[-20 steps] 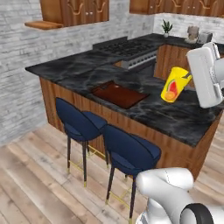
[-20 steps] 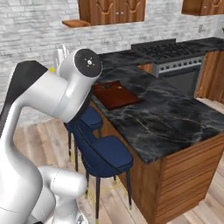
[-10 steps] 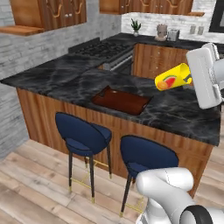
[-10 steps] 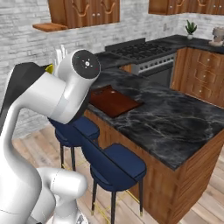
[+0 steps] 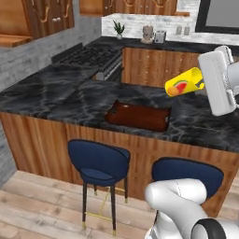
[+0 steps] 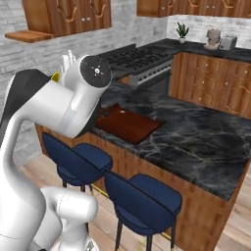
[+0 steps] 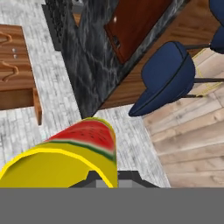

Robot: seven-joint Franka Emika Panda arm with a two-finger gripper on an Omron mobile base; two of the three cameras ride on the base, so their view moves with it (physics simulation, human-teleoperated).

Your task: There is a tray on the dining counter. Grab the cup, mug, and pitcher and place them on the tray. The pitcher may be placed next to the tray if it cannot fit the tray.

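The claw (image 5: 198,84) grips a yellow cup (image 5: 183,83) with a watermelon print, held on its side in the air short of the dark marble worktop (image 5: 70,95). The reddish-brown tray (image 5: 138,115) lies on the worktop near its front edge, above two blue stools (image 5: 98,161).

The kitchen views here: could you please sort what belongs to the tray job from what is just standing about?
Job: yellow cup in the gripper; tray; dining counter.
Standing about: two blue stools; stove; potted plant; toaster.
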